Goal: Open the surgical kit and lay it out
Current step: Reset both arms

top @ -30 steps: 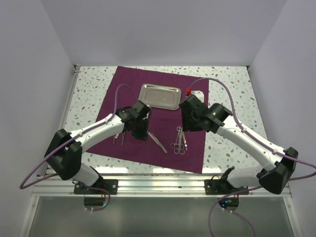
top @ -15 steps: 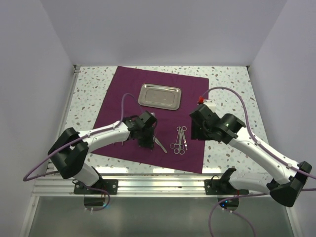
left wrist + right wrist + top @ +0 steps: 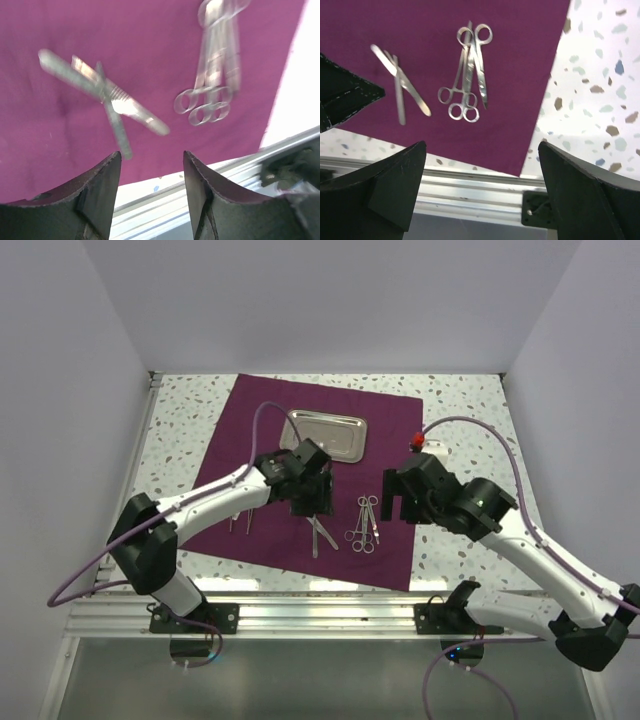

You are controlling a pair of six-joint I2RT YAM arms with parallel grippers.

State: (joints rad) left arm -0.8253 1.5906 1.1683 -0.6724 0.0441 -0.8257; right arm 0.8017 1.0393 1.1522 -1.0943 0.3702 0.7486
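The surgical kit lies spread out: a dark purple cloth (image 3: 270, 410) lies flat, with a shiny steel tray (image 3: 328, 433) at its far middle. Two crossed tweezers (image 3: 320, 533) (image 3: 107, 92) (image 3: 400, 85) lie on the cloth's near part, and a bunch of scissors and forceps (image 3: 365, 523) (image 3: 212, 65) (image 3: 467, 75) lies to their right. More thin instruments (image 3: 240, 523) lie at the left. My left gripper (image 3: 311, 508) (image 3: 151, 156) hangs open above the tweezers, holding nothing. My right gripper (image 3: 392, 502) (image 3: 481, 145) stands wide open beside the scissors, also holding nothing.
The cloth lies on a speckled tabletop (image 3: 460, 410). An aluminium rail (image 3: 320, 615) runs along the near edge behind the cloth's hem. White walls close in the left, right and back. The left gripper's dark finger (image 3: 345, 95) shows at the right wrist view's left edge.
My left gripper opened, leaving a tweezer lying across the other one, and lifted toward the tray. My right gripper opened wider and drew back to the right, off the tray's corner.
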